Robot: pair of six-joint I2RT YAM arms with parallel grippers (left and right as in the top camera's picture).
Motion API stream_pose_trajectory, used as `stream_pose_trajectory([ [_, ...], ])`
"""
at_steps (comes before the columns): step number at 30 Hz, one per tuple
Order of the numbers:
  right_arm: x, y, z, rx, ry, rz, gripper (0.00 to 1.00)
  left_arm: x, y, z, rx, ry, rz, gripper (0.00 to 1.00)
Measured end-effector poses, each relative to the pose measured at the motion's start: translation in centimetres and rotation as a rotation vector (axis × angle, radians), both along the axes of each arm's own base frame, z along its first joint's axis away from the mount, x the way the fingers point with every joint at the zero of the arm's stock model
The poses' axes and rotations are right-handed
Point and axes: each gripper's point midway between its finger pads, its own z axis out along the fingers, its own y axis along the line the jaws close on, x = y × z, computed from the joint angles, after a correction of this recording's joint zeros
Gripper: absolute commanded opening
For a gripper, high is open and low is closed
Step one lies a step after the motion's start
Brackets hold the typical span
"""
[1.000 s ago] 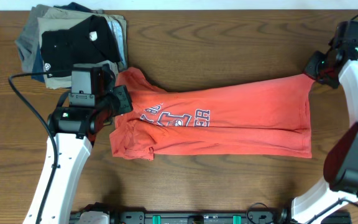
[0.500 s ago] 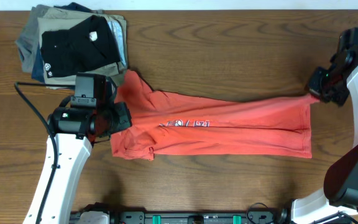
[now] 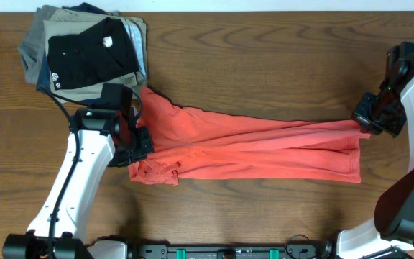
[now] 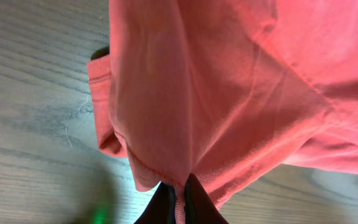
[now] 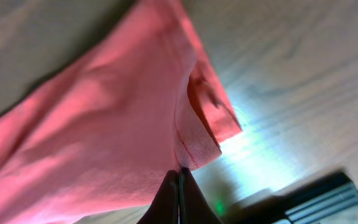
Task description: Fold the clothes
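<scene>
- Found the shirt [image 3: 250, 147] strung out lengthwise across the middle of the desk [image 3: 264, 50], coral-red and gathered into long creases from one end to the other.
- Found the left hand [image 3: 139, 141] at the shirt's left end, clamped fully shut on a pinch of fabric.
- From the left wrist, saw the dark fingertips [image 4: 197, 202] pressed together on a stitched hem, with cloth draped in broad folds past them and wood grain showing on the left.
- Found the right hand [image 3: 365, 119] at the opposite end, likewise clamped fully shut on the shirt's upper right corner.
- From the right wrist, saw both fingers meeting over a hemmed corner, with one small flap of cloth standing out beside the grip.
- Saw the creases running straight from one hand to the other, the cloth drawn taut along that line.
- Saw the lower hem lying flat on the desk along the near side.
- Noted a bunched lump at the lower left [image 3: 153, 171], probably a sleeve, though too crumpled to be sure.
- Found a pile [image 3: 45, 43] of folded garments in the far left corner of the desk, with a black garment [image 3: 85, 57] on top bearing a small white tag [image 3: 107, 41].
- Saw the shirt's raised upper left part just beside that pile.
</scene>
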Motion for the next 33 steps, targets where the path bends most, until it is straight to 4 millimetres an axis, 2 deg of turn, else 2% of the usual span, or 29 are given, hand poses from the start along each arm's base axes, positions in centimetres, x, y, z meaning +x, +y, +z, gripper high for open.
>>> stream_pose_trajectory([
  [6,-2.2,-0.4,-1.3,-0.047,0.042,-0.033,0.01,-0.9,0.5,-0.2,0.026,0.04,-0.009,0.06],
  [15,-2.9,-0.4,-3.6,-0.056,0.051,-0.045,0.01,-2.9,0.7,-0.2,0.037,0.12,-0.018,0.06],
  [17,-2.9,-0.4,-4.0,-0.055,0.051,-0.047,0.02,-3.0,0.7,-0.3,0.037,0.122,-0.018,0.12],
  [20,-3.2,-0.3,-4.4,-0.052,0.06,-0.049,0.12,-3.2,0.7,-0.4,0.038,0.131,-0.021,0.17],
  [23,-3.3,-0.2,-4.5,-0.049,0.061,-0.05,0.25,-3.3,0.8,-0.6,0.042,0.135,-0.026,0.38],
  [26,-3.1,-0.2,-4.6,-0.048,0.052,-0.055,0.52,-3.4,0.8,-0.6,0.043,0.138,-0.025,0.5],
  [27,-3.0,-0.2,-4.6,-0.048,0.049,-0.055,0.6,-3.4,0.8,-0.6,0.043,0.137,-0.025,0.5],
  [29,-2.9,-0.2,-4.6,-0.047,0.045,-0.055,0.64,-3.2,0.8,-0.6,0.042,0.129,-0.021,0.5],
  [31,-2.7,-0.1,-4.6,-0.038,0.038,-0.051,0.63,-2.6,0.8,-0.6,0.04,0.105,-0.019,0.39],
  [33,-2.3,0.2,-4.7,-0.017,0.02,-0.047,0.54,-1.5,0.6,-0.7,0.036,0.059,-0.017,0.25],
])
